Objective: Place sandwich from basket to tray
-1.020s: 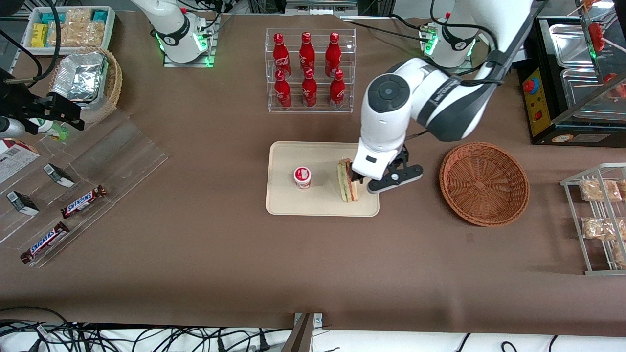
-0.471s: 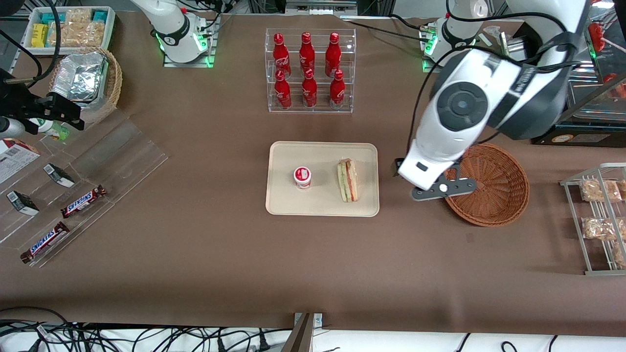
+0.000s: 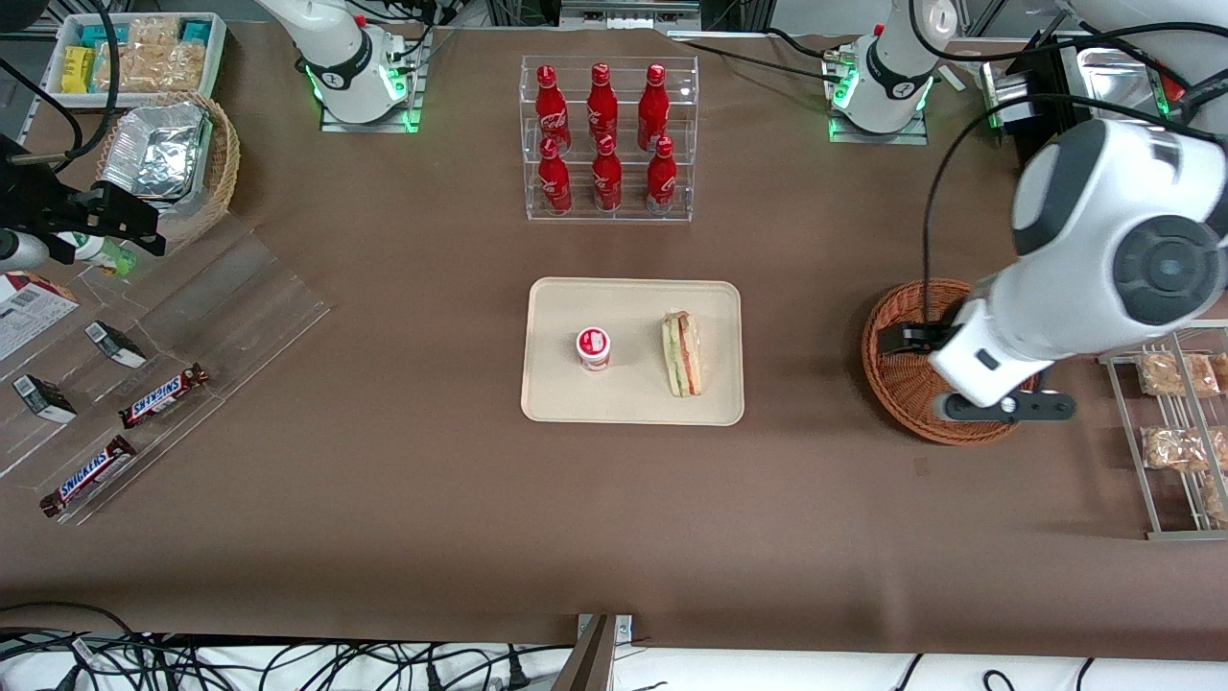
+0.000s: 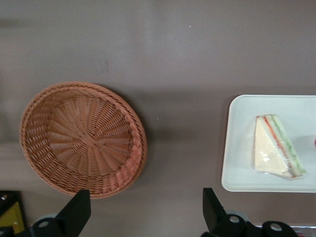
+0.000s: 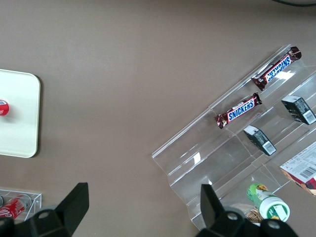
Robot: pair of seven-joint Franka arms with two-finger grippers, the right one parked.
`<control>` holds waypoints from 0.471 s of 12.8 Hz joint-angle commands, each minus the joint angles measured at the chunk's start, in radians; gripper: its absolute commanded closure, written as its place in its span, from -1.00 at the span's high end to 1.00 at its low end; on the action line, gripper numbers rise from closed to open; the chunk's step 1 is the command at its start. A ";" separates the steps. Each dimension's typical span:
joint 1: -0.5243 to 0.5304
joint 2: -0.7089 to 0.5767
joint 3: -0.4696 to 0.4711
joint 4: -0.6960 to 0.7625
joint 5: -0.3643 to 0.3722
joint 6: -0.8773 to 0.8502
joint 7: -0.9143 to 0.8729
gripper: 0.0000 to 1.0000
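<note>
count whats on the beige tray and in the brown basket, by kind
sandwich: 1, on the tray
red-lidded cup: 1, on the tray
items in the basket: 0
total: 2
The gripper hangs above the basket, fingers open, holding nothing.

The left arm's hand (image 4: 143, 217) hangs raised, fingers spread wide.

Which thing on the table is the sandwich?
Find the beige tray in the table's middle, nearer the camera than the red bottles. The sandwich lies on it beside a small red-lidded cup: a wrapped bread triangle. The open end effector hangs above the basket.
</note>
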 commanded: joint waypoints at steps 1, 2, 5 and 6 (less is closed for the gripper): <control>-0.018 -0.018 0.043 0.003 -0.010 -0.022 0.076 1.00; -0.018 -0.024 0.064 0.003 -0.016 -0.027 0.120 1.00; -0.024 -0.032 0.130 0.003 -0.019 -0.051 0.228 1.00; -0.024 -0.032 0.138 0.003 -0.019 -0.051 0.232 1.00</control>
